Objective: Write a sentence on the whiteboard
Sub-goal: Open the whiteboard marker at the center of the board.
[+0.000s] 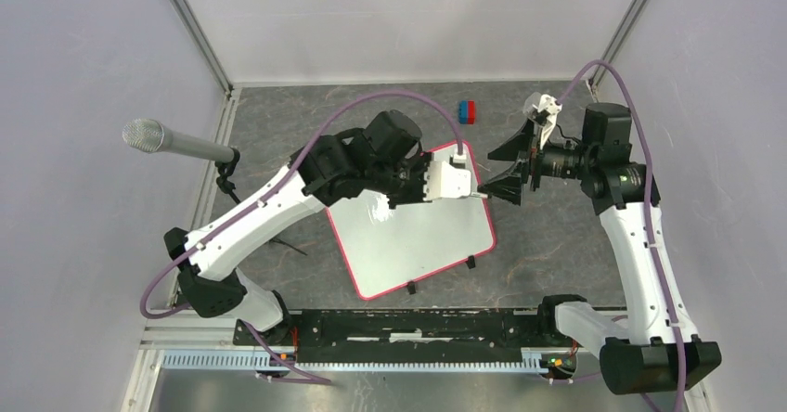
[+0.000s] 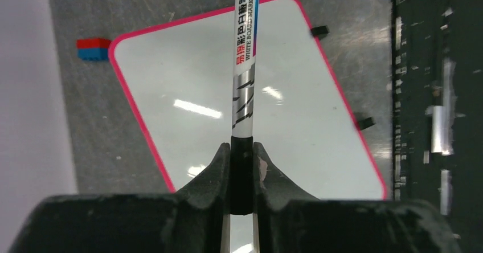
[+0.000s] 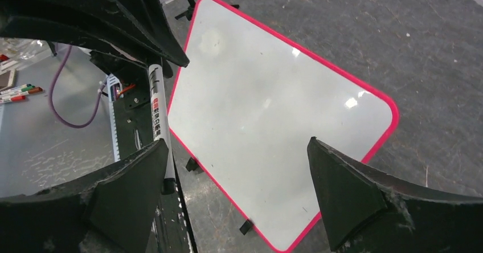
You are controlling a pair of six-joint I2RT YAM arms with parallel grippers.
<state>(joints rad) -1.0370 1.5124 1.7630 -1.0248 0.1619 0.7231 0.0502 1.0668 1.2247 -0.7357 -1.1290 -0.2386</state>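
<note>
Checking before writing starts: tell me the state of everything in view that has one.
whiteboard: flat on the table, blank, no writing on it.
whiteboard marker: clamped in the left gripper, over the whiteboard; capped or not, cannot tell.
left gripper: shut on the whiteboard marker.
right gripper: open, holding nothing.
red and blue block: resting on the table beyond the whiteboard, untouched.

Dark grey table (image 1: 557,245), whiteboard (image 1: 408,236), red-blue block (image 1: 467,111)
</note>
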